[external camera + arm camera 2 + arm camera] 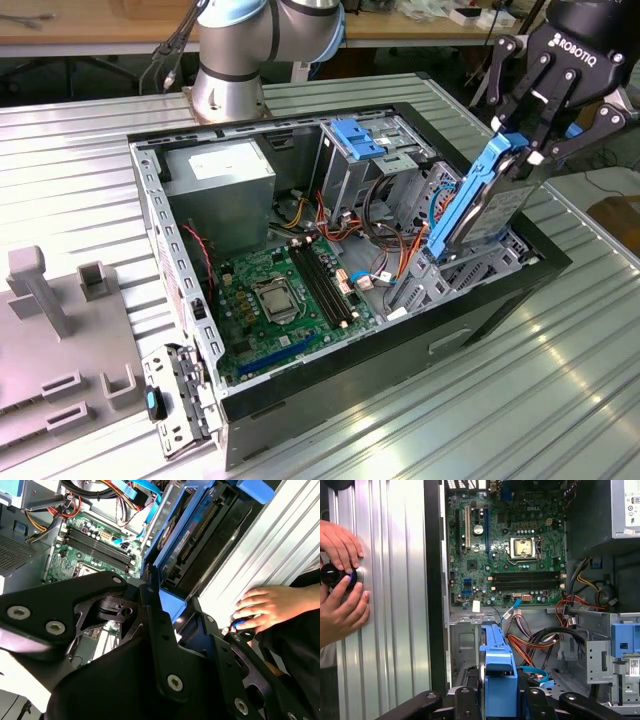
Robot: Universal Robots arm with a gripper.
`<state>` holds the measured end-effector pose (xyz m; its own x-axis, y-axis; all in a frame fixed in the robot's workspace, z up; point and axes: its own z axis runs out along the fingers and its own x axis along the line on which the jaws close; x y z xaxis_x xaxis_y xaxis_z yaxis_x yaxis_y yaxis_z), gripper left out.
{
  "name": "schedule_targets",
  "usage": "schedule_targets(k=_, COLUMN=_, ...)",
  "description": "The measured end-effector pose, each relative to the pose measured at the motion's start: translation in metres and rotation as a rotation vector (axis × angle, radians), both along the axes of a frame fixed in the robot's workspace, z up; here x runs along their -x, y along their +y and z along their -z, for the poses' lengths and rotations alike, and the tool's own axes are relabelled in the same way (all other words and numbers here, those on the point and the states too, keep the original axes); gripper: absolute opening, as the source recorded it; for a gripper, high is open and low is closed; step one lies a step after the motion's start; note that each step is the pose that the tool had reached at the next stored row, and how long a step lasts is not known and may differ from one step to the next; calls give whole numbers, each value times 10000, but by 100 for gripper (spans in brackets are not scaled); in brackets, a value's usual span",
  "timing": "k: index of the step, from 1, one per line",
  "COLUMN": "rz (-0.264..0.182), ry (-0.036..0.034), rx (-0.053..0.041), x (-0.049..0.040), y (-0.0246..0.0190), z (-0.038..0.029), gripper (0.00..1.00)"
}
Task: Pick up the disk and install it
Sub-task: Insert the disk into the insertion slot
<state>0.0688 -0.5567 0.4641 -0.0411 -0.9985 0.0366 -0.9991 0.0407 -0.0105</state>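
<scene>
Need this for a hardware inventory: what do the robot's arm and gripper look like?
The arm is built of rounded silver-grey metal joints with light blue end caps. The gripper is matte black, with white lettering on its body. Its jointed fingers are made of flat bar links, and in the second wrist view these carry silver screw heads and pins.

Robot arm (240, 40) showing silver-grey tubing and pale blue joint caps, round metal base joint (228, 95) gleaming, black end effector (527, 150) wearing white lettering on its body, jointed black fingers (155, 625) showing round silver screw heads (18, 612) in the second wrist view.
</scene>
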Motion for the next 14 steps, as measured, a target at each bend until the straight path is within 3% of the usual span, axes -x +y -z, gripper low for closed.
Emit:
schedule_targets(k=1, rz=-1, ry=-7, rx=0, x=0, y=0, z=-25, gripper=37)
schedule_targets(k=14, rz=-362, ry=-7, rx=-2, x=0, y=1, z=-19, gripper=37)
